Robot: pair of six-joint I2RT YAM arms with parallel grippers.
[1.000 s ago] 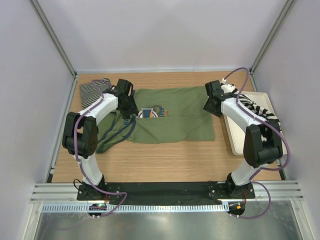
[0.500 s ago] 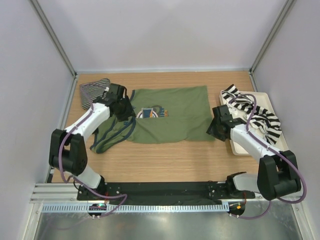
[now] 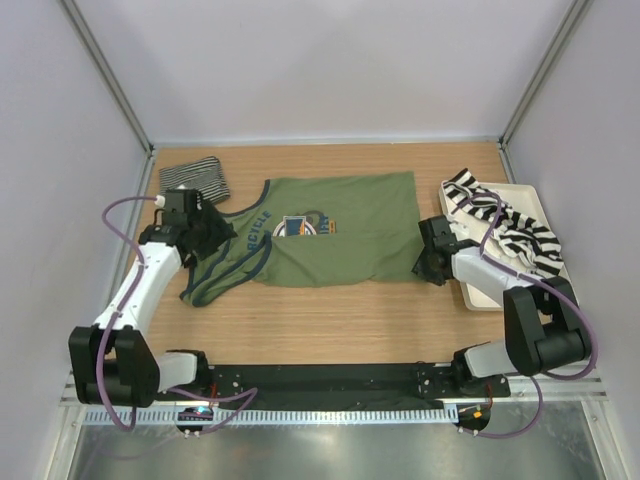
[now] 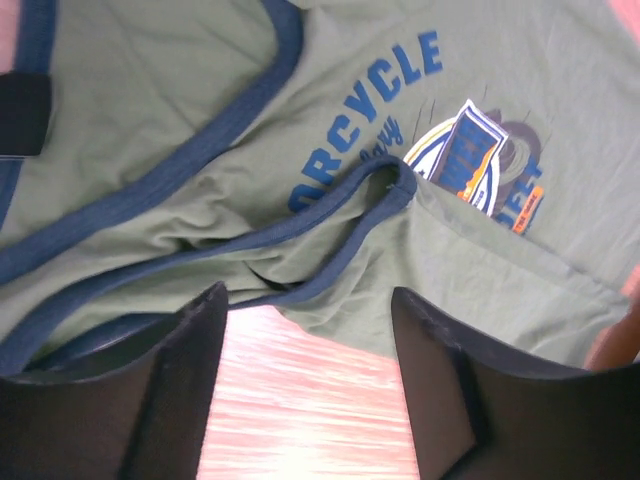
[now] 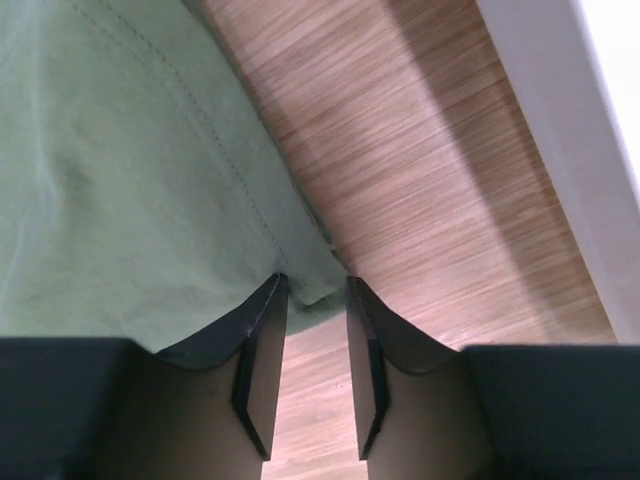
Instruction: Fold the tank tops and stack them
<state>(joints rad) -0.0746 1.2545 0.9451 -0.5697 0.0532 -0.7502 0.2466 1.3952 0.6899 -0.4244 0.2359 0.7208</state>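
The olive green tank top, with blue trim and a chest logo, lies mid-table with its near side folded over part of the logo. My left gripper is open over its left straps; the left wrist view shows its jaws wide apart above bare wood, straps just beyond. My right gripper is at the top's near right corner; its jaws stand slightly apart with the cloth corner between the tips. The pinstriped top lies folded at the back left. The broad-striped top lies crumpled on the tray.
The cream tray sits along the table's right edge; its rim shows close by in the right wrist view. Bare wood runs along the near side. Walls enclose the table at the back and sides.
My right gripper moved from the middle of the green top's right edge down to its near right corner. My left gripper drew back leftward off the neckline to the straps.
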